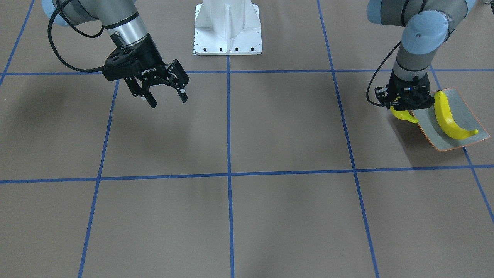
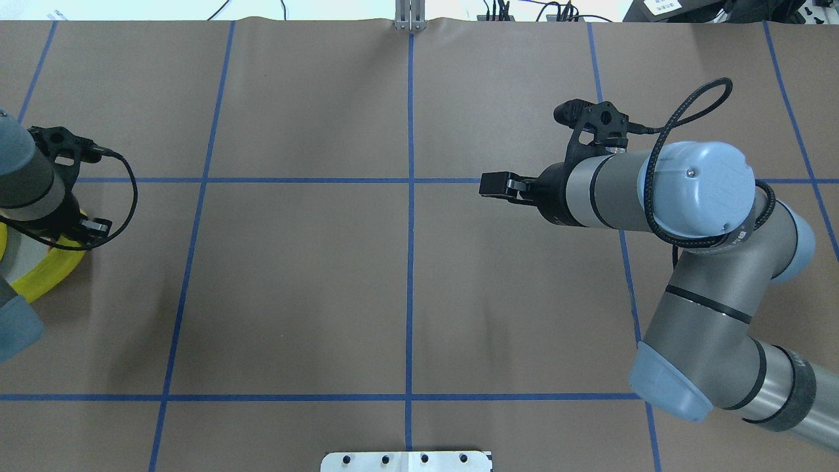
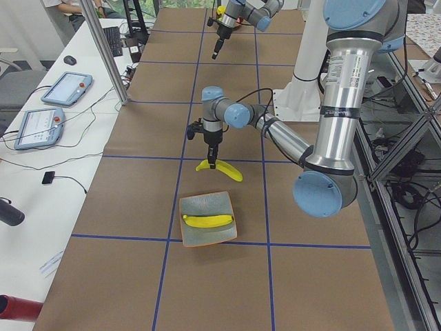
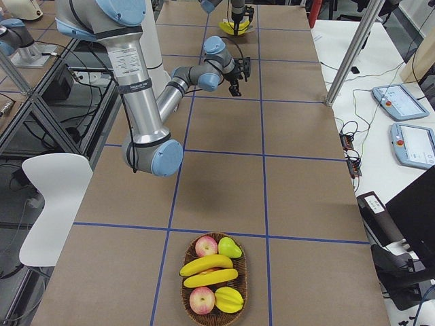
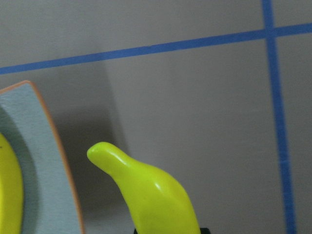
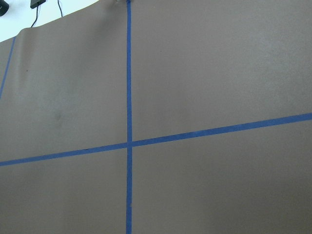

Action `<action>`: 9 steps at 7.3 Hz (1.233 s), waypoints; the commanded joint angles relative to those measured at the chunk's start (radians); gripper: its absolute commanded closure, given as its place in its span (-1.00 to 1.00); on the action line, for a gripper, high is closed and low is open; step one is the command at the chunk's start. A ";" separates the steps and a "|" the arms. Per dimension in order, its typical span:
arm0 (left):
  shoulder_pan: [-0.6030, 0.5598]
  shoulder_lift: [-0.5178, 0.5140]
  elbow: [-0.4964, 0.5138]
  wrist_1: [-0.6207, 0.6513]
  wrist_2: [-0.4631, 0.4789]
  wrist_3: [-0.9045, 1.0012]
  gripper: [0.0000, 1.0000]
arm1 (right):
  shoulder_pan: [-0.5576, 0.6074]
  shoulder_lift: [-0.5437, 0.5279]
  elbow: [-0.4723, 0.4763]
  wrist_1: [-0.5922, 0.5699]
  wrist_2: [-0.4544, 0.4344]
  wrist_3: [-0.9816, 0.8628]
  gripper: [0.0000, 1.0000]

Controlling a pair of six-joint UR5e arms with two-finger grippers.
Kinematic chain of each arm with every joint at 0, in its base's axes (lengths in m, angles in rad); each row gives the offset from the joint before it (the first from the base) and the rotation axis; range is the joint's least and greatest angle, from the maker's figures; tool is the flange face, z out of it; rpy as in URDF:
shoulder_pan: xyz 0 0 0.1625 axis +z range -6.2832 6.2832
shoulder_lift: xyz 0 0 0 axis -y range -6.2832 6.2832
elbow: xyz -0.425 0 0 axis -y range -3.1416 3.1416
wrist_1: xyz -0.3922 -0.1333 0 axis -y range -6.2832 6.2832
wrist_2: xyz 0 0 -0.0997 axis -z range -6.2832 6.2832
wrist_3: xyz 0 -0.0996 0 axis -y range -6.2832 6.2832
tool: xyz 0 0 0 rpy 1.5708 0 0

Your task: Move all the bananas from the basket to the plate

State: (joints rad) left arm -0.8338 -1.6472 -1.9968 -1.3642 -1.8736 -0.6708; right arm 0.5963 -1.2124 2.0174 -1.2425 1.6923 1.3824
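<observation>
left gripper (image 1: 405,106) is pointing mostly down and clamping a banana (image 1: 403,116), whose curved yellow end is sticking out below the black gripper body. the fingers themselves are mostly hiding behind that body, but the left wrist view is showing the fruit rising right from where they meet. this banana is hanging just beside the plate (image 1: 465,110), outside its orange rim, on the side facing the table's middle. i cannot tell whether it is touching the paper or floating slightly above it.

a second banana (image 1: 449,121) is lying inside the plate, running along its length, with its stem tip reaching towards one corner.

right gripper (image 1: 169,101) is hovering over the other half of the table, tilting downwards with its fingers spread wide and nothing between them. it is staying well apart from the plate and from any fruit.

the basket (image 4: 183,288) is sitting at the table's end on the robot's right, far from both arms and showing only in the exterior right view. an upper banana (image 4: 206,263) and a lower banana (image 4: 211,277) are lying side by side across its middle. two apples (image 4: 206,246), a green pear (image 4: 230,247) and another yellow fruit (image 4: 229,299) are crowding around them.

blue tape lines (image 1: 228,154) are dividing the brown table cover into squares.
</observation>
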 commanded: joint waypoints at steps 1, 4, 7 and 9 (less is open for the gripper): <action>-0.016 0.052 0.036 0.013 0.094 0.077 1.00 | 0.020 -0.015 -0.005 0.000 0.012 0.003 -1.00; -0.046 0.029 0.151 0.014 0.175 0.070 1.00 | 0.033 -0.033 0.000 0.002 0.036 0.007 -1.00; -0.109 -0.078 0.251 0.062 0.195 -0.111 1.00 | 0.033 -0.050 0.001 0.002 0.037 0.012 -1.00; -0.108 -0.135 0.297 0.132 0.198 -0.261 1.00 | 0.033 -0.052 0.001 0.002 0.037 0.012 -1.00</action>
State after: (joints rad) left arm -0.9393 -1.7566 -1.7296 -1.2590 -1.6778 -0.8537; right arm 0.6290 -1.2624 2.0190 -1.2409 1.7287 1.3943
